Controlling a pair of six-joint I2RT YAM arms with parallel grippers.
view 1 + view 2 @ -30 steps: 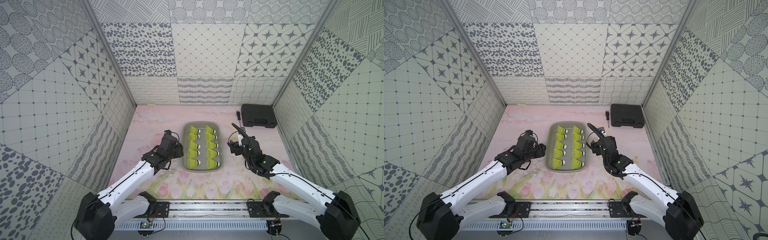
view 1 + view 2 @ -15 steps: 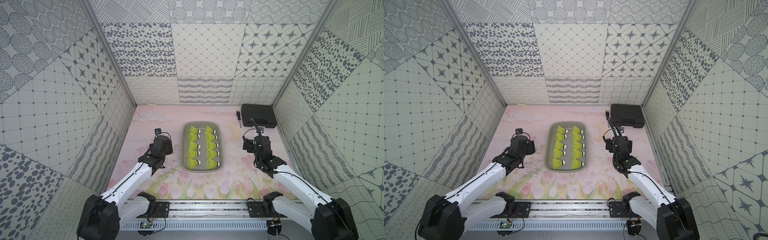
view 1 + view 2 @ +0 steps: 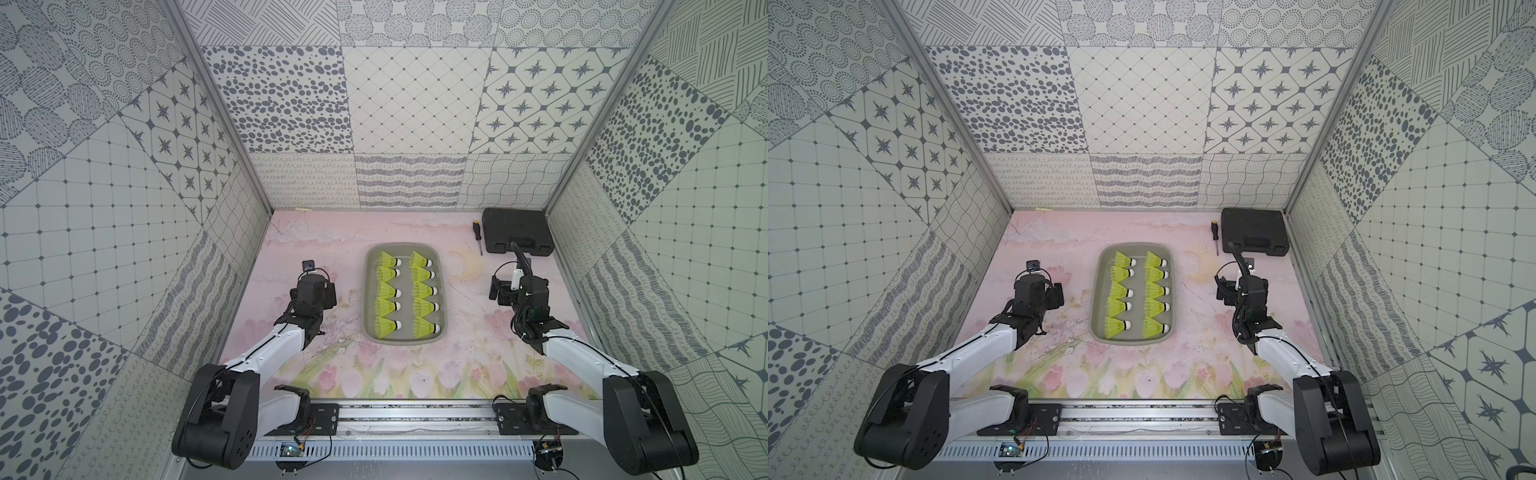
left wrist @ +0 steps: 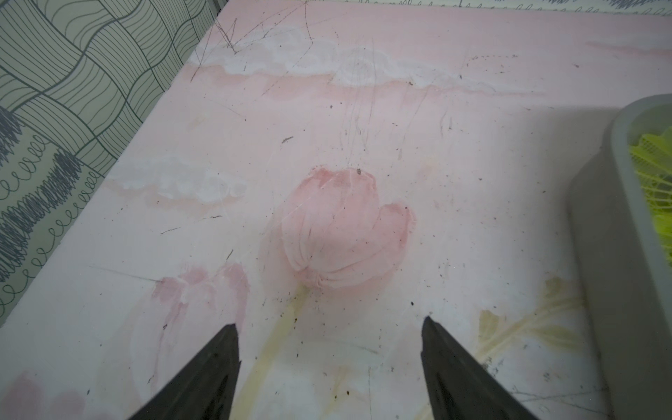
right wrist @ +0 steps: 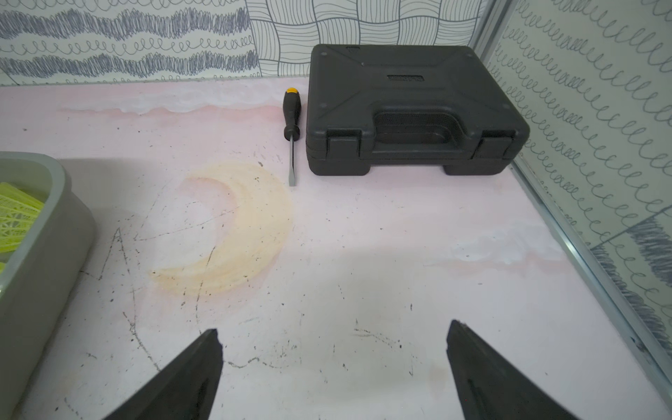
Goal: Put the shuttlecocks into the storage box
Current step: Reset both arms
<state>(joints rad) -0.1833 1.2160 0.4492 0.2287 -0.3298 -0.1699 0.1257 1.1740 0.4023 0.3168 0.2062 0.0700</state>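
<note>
1. Left wrist view: the left pincer [image 4: 329, 322] is released. Its two dark fingers stand wide apart and only the pink worktop [image 4: 363, 109] with a printed tulip is seen between them.
2. At the edge of this same view stands the storage box [image 4: 600, 254], a grey tray with sloped walls. It is near the left pincer but apart from it. A bit of the neon yellow shuttlecocks [image 4: 654, 182] shows over its rim.
3. Right wrist view: the right pincer [image 5: 333, 326] is released too, with its fingers spread wide and nothing between them, only the scratched worktop.
4. Before the right pincer lies a pale yellow printed crescent [image 5: 236, 225]. Farther away a black case [image 5: 411, 109] with two latches and a handle stands closed in the far right corner.
5. A screwdriver [image 5: 292, 120] with a black handle and a yellow end lies just beside the case, on its left side, with the blade toward the robot.
6. In both top views the storage box [image 3: 405, 338] lies in the middle of the worktop, between the two arms, its long side running away from the robot.
7. All ten shuttlecocks [image 3: 386, 293] lie inside the box in two columns of five. Each one lies on its side with the white tip toward the robot's right.
8. The left arm is at the left of the box and the right arm at the right of it. Neither pincer touches the box or a shuttlecock.
</note>
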